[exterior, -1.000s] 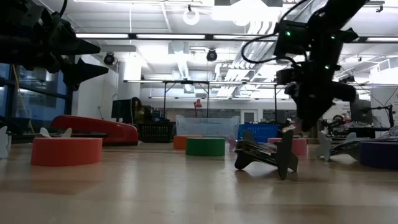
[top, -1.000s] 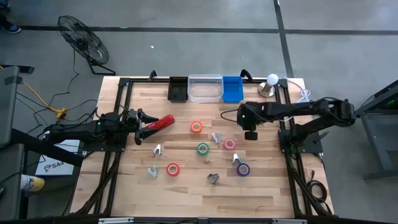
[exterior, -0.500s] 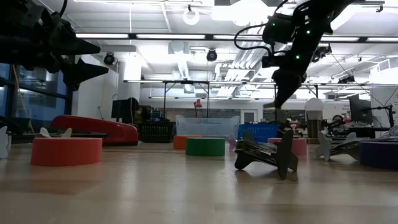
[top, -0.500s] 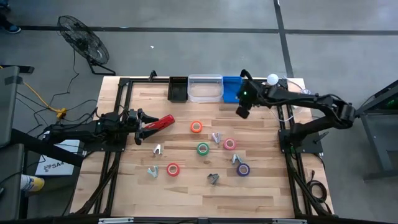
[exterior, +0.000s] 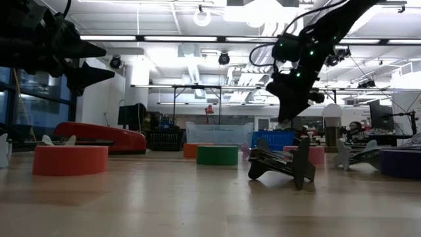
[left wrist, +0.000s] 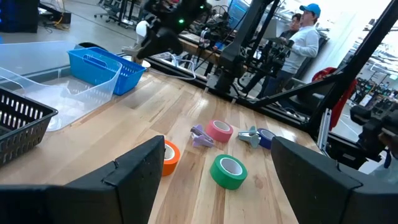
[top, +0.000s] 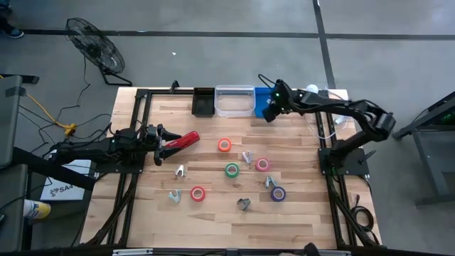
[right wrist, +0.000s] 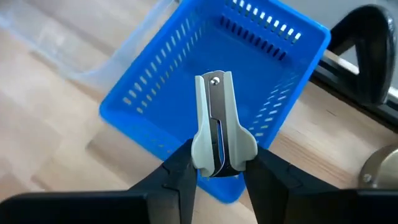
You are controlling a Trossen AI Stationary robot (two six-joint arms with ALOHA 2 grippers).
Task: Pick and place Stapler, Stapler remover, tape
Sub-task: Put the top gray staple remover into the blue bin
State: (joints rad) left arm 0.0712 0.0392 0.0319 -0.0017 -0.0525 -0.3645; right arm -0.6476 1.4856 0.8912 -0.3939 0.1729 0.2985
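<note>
My right gripper [right wrist: 217, 169] is shut on a grey staple remover [right wrist: 215, 121] and hangs above the blue basket [right wrist: 180, 93] at the table's far edge [top: 269, 112]. The red stapler [top: 185, 139] lies flat on the table at the left. My left gripper [top: 163, 139] hovers over its near end, open and with nothing between its fingers [left wrist: 211, 186]. Several tape rolls lie mid-table, among them orange [top: 225, 145], green [top: 232, 170] and pink [top: 262, 164]. More staple removers [top: 247, 156] lie around them. My right gripper pinches the staple remover's wide grey grip end [right wrist: 219, 160] between its two fingers [right wrist: 181, 167]. The fingers slant down toward the table's far edge and lie along the remover. Its narrow riveted end [right wrist: 214, 81] points away from the gripper, clear above the basket.
A clear bin [top: 234, 100] and a black basket [top: 202, 102] stand left of the blue basket along the far edge. A lamp [top: 310, 92] stands at the far right corner. Red [top: 197, 193] and purple [top: 277, 193] tape rolls lie toward the near side.
My right gripper has carried the staple remover from over the table's right middle toward the far edge, and it now stands above the blue basket. Its wrist has rolled on the way. The remover stays lifted clear.
</note>
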